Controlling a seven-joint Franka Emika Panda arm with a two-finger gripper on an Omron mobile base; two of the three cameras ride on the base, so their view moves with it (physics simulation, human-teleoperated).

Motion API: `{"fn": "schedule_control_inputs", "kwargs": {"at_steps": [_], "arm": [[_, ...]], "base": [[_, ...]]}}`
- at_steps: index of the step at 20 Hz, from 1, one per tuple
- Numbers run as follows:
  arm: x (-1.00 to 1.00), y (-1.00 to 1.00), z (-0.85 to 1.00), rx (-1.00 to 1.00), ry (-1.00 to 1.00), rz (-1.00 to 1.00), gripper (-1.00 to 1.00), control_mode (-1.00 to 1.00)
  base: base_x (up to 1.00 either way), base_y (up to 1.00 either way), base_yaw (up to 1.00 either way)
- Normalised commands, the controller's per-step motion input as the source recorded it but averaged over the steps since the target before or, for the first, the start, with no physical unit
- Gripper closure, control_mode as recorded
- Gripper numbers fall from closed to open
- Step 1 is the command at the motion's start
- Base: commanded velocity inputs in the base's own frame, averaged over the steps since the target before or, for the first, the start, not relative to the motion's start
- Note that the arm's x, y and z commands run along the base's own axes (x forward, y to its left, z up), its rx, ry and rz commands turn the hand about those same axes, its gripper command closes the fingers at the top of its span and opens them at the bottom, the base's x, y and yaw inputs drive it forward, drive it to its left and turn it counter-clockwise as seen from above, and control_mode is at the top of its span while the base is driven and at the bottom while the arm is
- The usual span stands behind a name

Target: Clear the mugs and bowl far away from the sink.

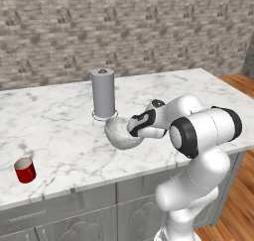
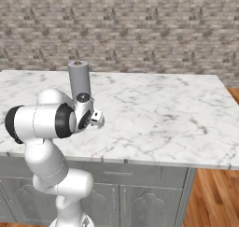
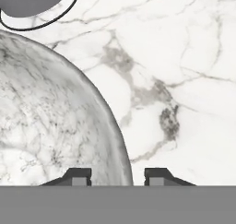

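Marble counter (image 1: 59, 131), spanning the middle of the left base view from the left edge to the right, white with grey veining, above grey cabinet fronts (image 1: 74, 220) along the bottom; a brick wall (image 1: 124, 27) fills the top of the frame, and wooden floor (image 1: 238, 200) shows at the lower right; robot arm (image 1: 198, 150), white with dark joints, rising from the lower right of the left base view and reaching left toward frame centre; in the right base view it (image 2: 46, 128) stands at the lower left; bowl (image 1: 120, 134), silvery-grey with a mottled inside, resting on the counter just left of frame centre in the left base view, near the counter's front edge; in the hand view its rim (image 3: 117, 140) curves from the upper left down to the bottom centre; canister (image 1: 103, 93), a tall grey cylinder, upright just above the bowl in the left base view, standing on a thin dark ring; gripper (image 3: 117, 177), at the bottom centre of the hand view, jaws parted and straddling the bowl's rim, one fingertip (image 3: 78, 176) over the inside and one over the counter; whether the fingers press the rim cannot be told; red mug (image 1: 25, 170), at the lower left of the left base view, upright on the counter, well apart from the bowl.
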Motion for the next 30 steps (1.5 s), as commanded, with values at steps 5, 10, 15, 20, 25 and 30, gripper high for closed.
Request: {"fn": "schedule_control_inputs", "kwargs": {"at_steps": [5,10,15,20,25,30], "arm": [[0.00,0.00,0.02,0.00,0.00,0.00,-1.00,-1.00],[-0.05,0.00,0.53,0.00,-0.01,0.00,-1.00,-1.00],[-0.26,0.00,1.00,0.00,-0.09,0.00,-1.00,-1.00],[-0.51,0.00,1.00,0.01,-0.18,0.00,-1.00,-1.00],[-0.63,0.00,1.00,0.03,-0.21,0.00,-1.00,-1.00],[-0.76,0.00,1.00,0.02,-0.22,0.00,-1.00,-1.00]], "base": [[0.00,0.00,0.00],[0.00,0.00,0.00],[0.00,0.00,0.00],[0.00,0.00,0.00],[0.00,0.00,0.00],[0.00,0.00,0.00]]}}
